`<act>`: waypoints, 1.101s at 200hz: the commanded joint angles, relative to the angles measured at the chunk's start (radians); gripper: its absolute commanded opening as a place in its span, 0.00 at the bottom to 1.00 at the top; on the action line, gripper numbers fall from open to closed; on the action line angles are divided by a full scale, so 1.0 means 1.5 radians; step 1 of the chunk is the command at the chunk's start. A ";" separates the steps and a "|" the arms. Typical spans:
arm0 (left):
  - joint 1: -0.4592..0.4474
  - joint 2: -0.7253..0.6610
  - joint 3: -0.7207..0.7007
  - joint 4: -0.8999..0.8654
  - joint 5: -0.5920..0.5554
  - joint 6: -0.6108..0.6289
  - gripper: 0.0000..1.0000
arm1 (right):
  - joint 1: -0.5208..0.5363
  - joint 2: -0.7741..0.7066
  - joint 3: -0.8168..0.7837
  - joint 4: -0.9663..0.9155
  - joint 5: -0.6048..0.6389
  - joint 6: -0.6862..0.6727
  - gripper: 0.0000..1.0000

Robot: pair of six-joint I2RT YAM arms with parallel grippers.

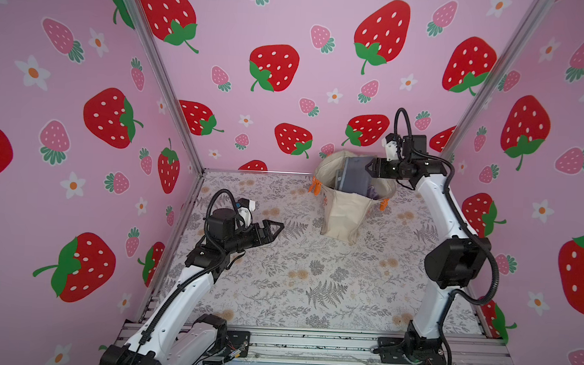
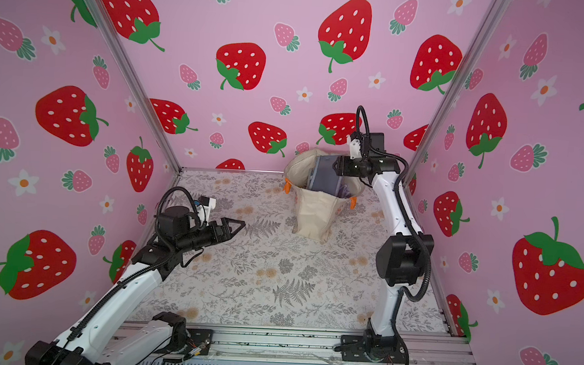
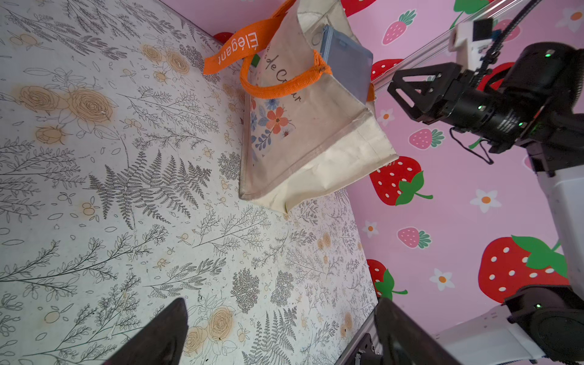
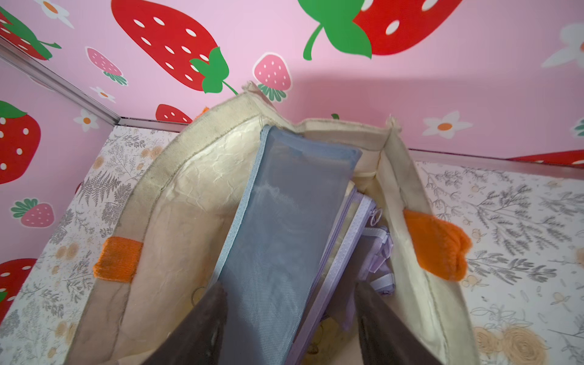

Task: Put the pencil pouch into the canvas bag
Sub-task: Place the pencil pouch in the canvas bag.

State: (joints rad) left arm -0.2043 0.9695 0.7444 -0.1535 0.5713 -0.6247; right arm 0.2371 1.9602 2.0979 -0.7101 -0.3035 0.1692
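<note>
The cream canvas bag (image 1: 344, 213) (image 2: 313, 212) with orange handles stands at the back right of the table, its mouth open. A blue-grey mesh pencil pouch (image 1: 356, 174) (image 2: 325, 174) (image 4: 284, 221) leans inside it, the upper end sticking out above the rim (image 3: 350, 66). My right gripper (image 1: 368, 166) (image 2: 335, 165) (image 4: 290, 286) hangs over the bag's mouth, open, its fingers either side of the pouch's end. My left gripper (image 1: 281, 226) (image 2: 243, 224) (image 3: 281, 303) is open and empty, well above the table, left of the bag.
A lilac zip pouch (image 4: 357, 227) lies deeper in the bag beside the blue-grey one. Orange handles (image 3: 284, 85) droop over the bag's sides. Strawberry-print walls close in behind and to both sides; the bag (image 3: 316, 132) stands close to the back wall.
</note>
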 commanded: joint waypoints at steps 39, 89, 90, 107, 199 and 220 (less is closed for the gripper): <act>-0.004 -0.003 0.017 0.007 -0.011 0.004 0.94 | 0.047 0.095 0.108 -0.047 0.009 -0.033 0.57; -0.004 -0.004 0.020 0.003 -0.015 0.008 0.93 | 0.045 0.158 0.097 -0.022 0.061 0.003 0.48; -0.004 -0.004 0.020 0.002 -0.015 0.008 0.93 | 0.045 0.159 0.096 -0.022 0.061 0.004 0.48; -0.005 -0.004 0.024 0.000 -0.016 0.011 0.93 | 0.045 0.161 0.093 -0.025 0.062 0.005 0.48; -0.004 -0.006 0.113 -0.268 -0.272 0.114 0.99 | 0.064 -0.197 -0.101 0.020 0.130 -0.071 0.84; -0.002 -0.018 0.137 -0.342 -0.414 0.150 0.99 | 0.064 -0.363 -0.307 0.084 0.159 -0.081 0.99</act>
State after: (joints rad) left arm -0.2077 0.9672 0.8803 -0.4587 0.2455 -0.4995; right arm 0.3271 1.6138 1.8660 -0.6540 -0.1177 0.0982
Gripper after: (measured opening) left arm 0.993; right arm 0.978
